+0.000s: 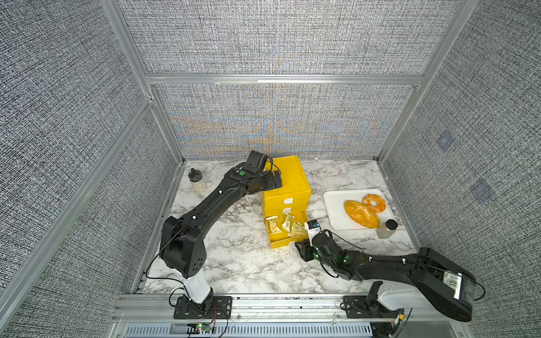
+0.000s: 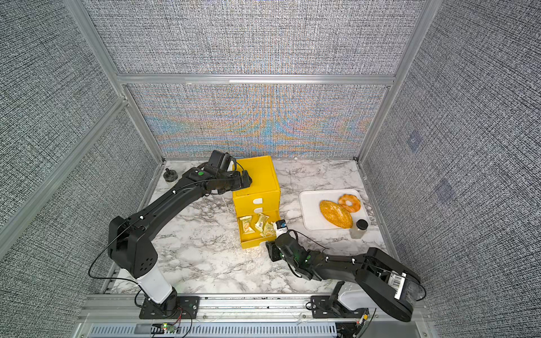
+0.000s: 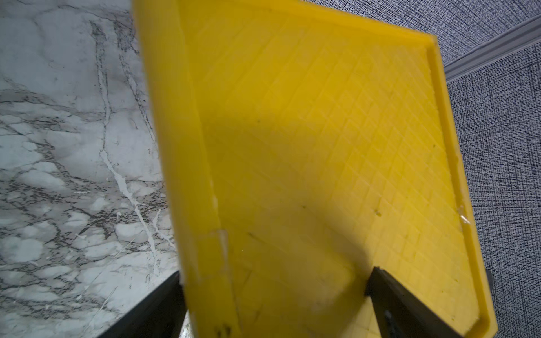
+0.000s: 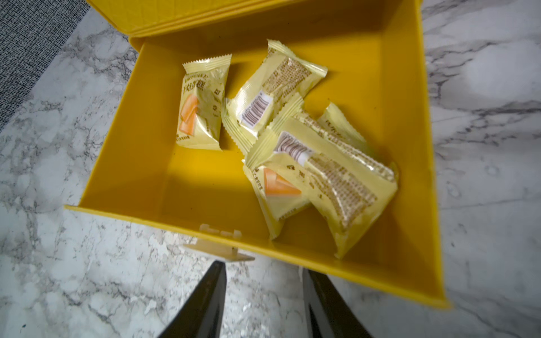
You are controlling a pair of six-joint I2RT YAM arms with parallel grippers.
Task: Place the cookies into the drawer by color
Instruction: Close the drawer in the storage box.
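Observation:
The yellow drawer stands at the middle back of the marble table, its bottom tray pulled out. Several pale yellow cookies lie inside that tray. My left gripper is open wide, straddling the box's upper left edge. My right gripper hovers low just in front of the pulled-out tray, near its white tab handle. Its jaws are narrowed, with only bare marble between them.
A white tray at the right holds a bread loaf and a ring doughnut. A black-lidded jar stands by the tray's front corner. A small bottle stands at the back left.

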